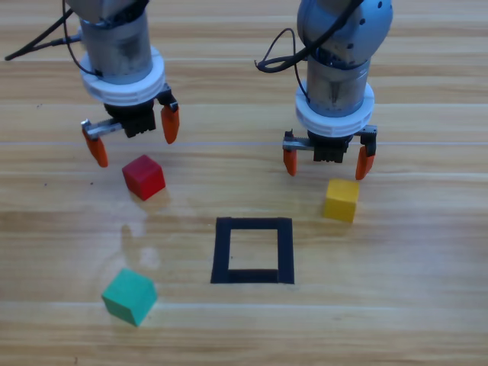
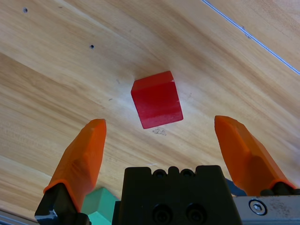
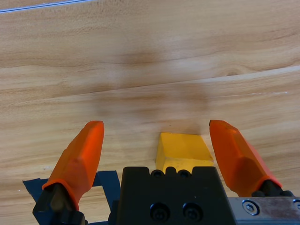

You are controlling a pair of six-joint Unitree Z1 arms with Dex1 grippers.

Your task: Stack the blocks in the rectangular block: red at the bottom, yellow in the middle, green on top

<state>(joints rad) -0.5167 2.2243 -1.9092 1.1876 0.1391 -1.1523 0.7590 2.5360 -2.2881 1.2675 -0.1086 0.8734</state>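
On the left, the left gripper (image 1: 135, 133) hangs over the wooden table (image 1: 427, 320) with its orange jaws spread wide and nothing between them. It sits just on the far side of the red cube (image 1: 143, 177), and in the left wrist view that cube (image 2: 156, 99) lies on the wood ahead of the open jaws, turned a little askew to them. This looks like a line-up for the first pick, since red has to go down first; the wrist would probably need to turn slightly so the jaws meet flat faces.

Nearer the camera and still on the left, the green cube (image 1: 130, 296) rests alone, well apart from the others. It is the last one wanted, so leaving it out of the way makes sense.

In the middle, the black tape square (image 1: 253, 251) has only bare wood inside; no stacking has begun.

To the right, the yellow cube (image 1: 341, 200) sits just beyond the square's far right corner. The right gripper (image 1: 327, 161) hovers just on its far side, jaws also wide apart and holding nothing. The right wrist view shows the yellow cube (image 3: 183, 151) close under the gripper body, roughly between the jaw lines, so this arm seems staged for the second block.

No brand, label or readable writing shows on the cubes, tape, table or arms.
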